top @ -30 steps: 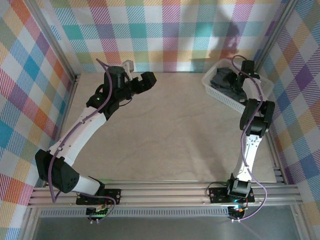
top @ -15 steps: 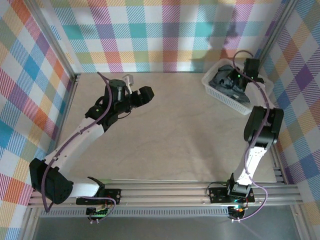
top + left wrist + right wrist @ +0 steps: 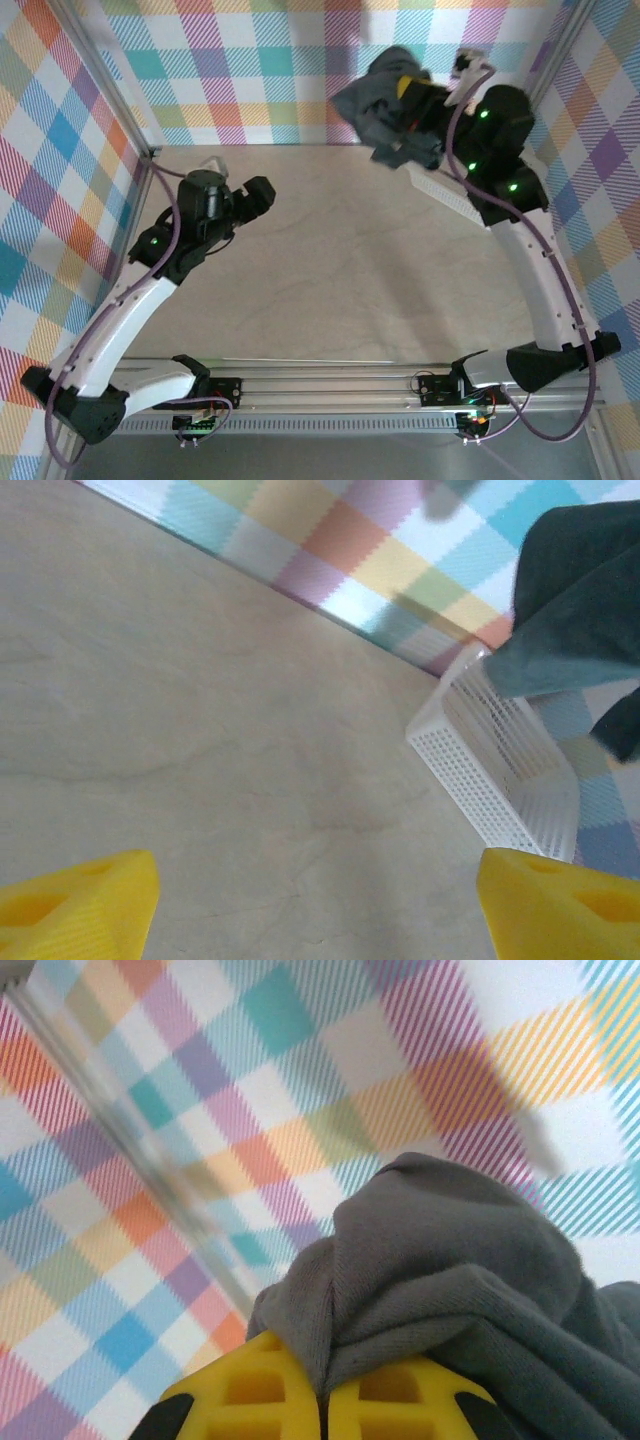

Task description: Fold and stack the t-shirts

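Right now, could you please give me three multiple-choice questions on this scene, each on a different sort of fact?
1. What colour is the basket? A white B blue C black
2. How is the left gripper? A open, empty B shut, empty C shut on the basket
3. Where is the t-shirt? A in the basket B in the left gripper C held aloft by the right gripper
Answers: 1 A, its mesh walls are white. 2 A, its jaws stand wide apart, nothing between. 3 C, its shut jaws pinch the grey cloth.
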